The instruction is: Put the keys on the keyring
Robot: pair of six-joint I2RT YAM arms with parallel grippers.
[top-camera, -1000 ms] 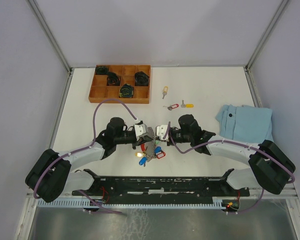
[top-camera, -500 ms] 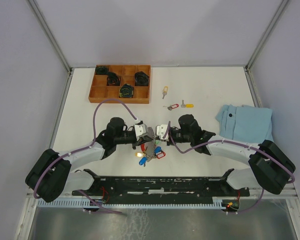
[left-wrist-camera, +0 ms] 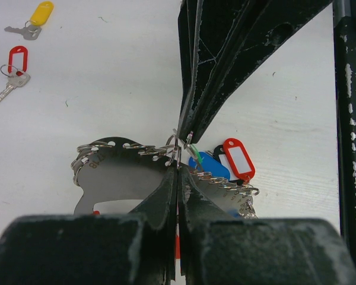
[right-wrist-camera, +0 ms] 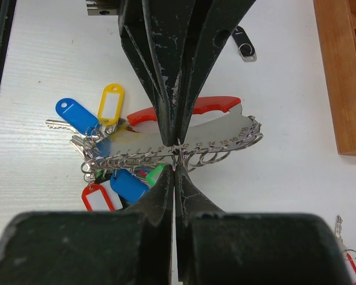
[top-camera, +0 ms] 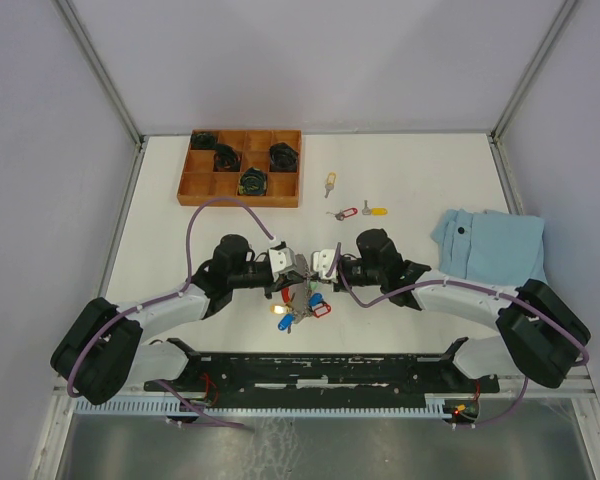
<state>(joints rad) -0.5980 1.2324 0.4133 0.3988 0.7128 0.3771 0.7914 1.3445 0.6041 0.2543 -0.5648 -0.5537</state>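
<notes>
Centrally, near the table's point(top-camera: 410, 170) front edge, the keyring point(top-camera: 300, 297) hung above the table between the two arms: a grey metal plate edged with a row of small rings, a red curved strap beside it, and blue, red, yellow and green tags fanned out towards the arm bases. The left gripper point(top-camera: 299, 272) and right gripper point(top-camera: 315, 276) faced each other tip to tip over it. Both had their jaws pressed together, each pinching the keyring at the same spot on the row of rings. Three loose keys point(top-camera: 343, 213) lay well apart from the keyring, farther back and to the right: a red-tagged one just beside a yellow-tagged one, and a third behind them. A wooden tray point(top-camera: 185, 190) of compartments, some holding dark round items, sat at the back left. A blue cloth point(top-camera: 490, 245) lay at the right edge.
</notes>
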